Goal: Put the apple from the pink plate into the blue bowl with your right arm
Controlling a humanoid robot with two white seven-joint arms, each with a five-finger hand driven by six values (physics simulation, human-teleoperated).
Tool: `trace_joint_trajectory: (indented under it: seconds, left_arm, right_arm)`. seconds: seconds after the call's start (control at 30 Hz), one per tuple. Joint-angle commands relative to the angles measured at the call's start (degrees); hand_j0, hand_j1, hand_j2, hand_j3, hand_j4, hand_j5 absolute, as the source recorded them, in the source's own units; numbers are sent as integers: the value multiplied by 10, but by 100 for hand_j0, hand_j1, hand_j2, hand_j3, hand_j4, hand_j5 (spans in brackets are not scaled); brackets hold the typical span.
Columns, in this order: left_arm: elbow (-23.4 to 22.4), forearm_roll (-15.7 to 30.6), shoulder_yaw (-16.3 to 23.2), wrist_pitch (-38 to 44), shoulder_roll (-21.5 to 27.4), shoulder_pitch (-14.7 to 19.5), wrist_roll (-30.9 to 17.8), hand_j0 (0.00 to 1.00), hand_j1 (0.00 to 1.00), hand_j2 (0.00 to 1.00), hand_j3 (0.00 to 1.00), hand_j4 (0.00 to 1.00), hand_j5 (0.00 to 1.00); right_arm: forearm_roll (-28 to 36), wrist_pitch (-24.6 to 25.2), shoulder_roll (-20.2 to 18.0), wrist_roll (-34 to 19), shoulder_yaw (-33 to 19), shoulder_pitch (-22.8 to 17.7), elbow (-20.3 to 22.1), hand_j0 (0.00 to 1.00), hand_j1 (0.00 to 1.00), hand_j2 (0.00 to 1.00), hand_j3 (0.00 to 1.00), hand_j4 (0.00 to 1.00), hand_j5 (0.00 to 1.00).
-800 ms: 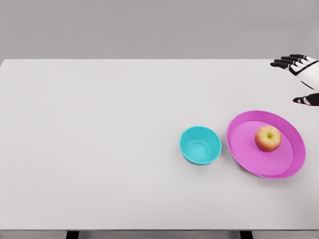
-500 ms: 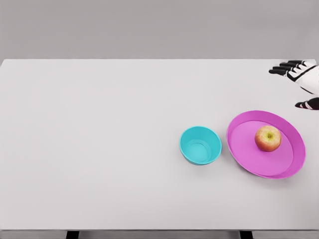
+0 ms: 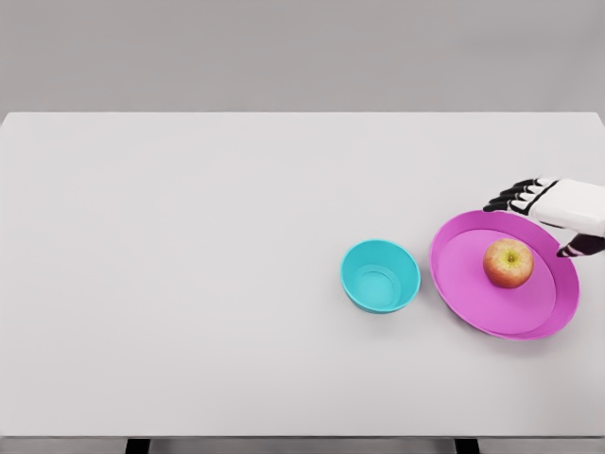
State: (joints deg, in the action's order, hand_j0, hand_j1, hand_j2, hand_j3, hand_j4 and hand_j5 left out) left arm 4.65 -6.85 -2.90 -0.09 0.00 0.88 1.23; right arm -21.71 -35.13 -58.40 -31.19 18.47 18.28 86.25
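Apple (image 3: 509, 263) sits unmoved on the pink plate (image 3: 473, 303), right of the blue bowl (image 3: 380, 275) on the white table (image 3: 189, 284). Farthest right, the right hand (image 3: 553, 208) has come down from the table's far corner to the plate's back rim, fingers spread and holding nothing, close above the apple.

In front of me a white table (image 3: 189, 284) fills nearly the whole view, its top flat, matte and evenly lit, with only soft shadows. Behind its far edge stands a plain grey wall (image 3: 302, 52), bare and uniform. At the bottom edge two dark table legs (image 3: 138, 445) show beneath the near rim.
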Motion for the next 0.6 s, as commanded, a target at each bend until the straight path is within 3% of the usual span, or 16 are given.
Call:
trace_joint_trajectory:
  seconds: [0.0,0.57]
  left_arm:
    - [0,0,0,0,0,0,0,100,100,100,100,100,100]
    - [0,0,0,0,0,0,0,100,100,100,100,100,100]
  right_arm:
    - [3,1,17,-27,3,0,-2,100,100,100,100,100,100]
    - [-3,1,28,-33,46,-1,-6,100,100,100,100,100,100]
